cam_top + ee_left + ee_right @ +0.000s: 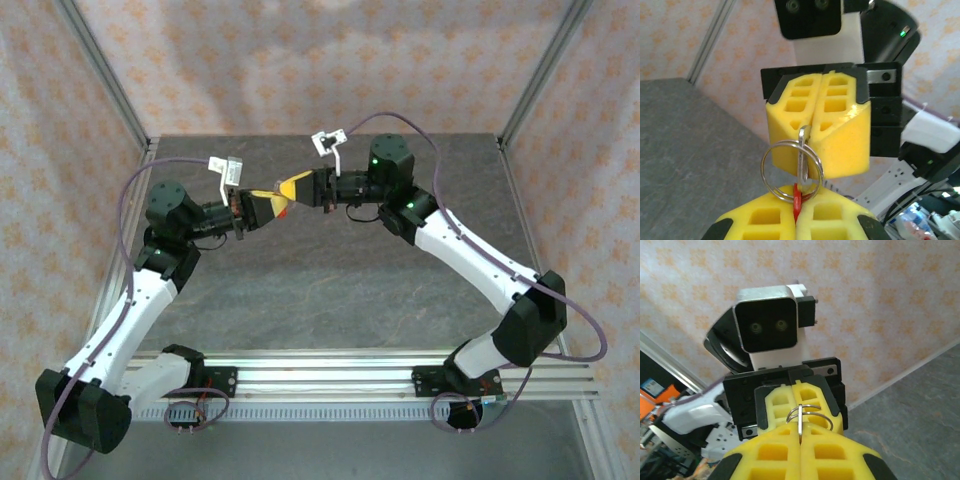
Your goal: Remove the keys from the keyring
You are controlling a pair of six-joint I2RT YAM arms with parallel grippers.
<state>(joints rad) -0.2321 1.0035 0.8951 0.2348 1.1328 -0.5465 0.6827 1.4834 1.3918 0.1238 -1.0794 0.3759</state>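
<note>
Both grippers meet tip to tip in the air over the table. My left gripper (796, 212) (268, 206) is shut on the keyring's bright red tag (798, 197), which stands on edge between its yellow fingers. The keyring's silver wire loop (762, 169) hangs between the two grippers. A flat silvery key (803, 160) threads through that loop. My right gripper (800, 434) (296, 186) is shut on the key (799, 421), with the loop (810, 405) just past its fingertips. The key's blade is hidden inside the right fingers.
The grey stone-patterned table (330, 290) lies well below the joined grippers. Aluminium frame posts (105, 75) and patterned walls close in the back and sides. A metal rail (330, 365) runs along the near edge by the arm bases.
</note>
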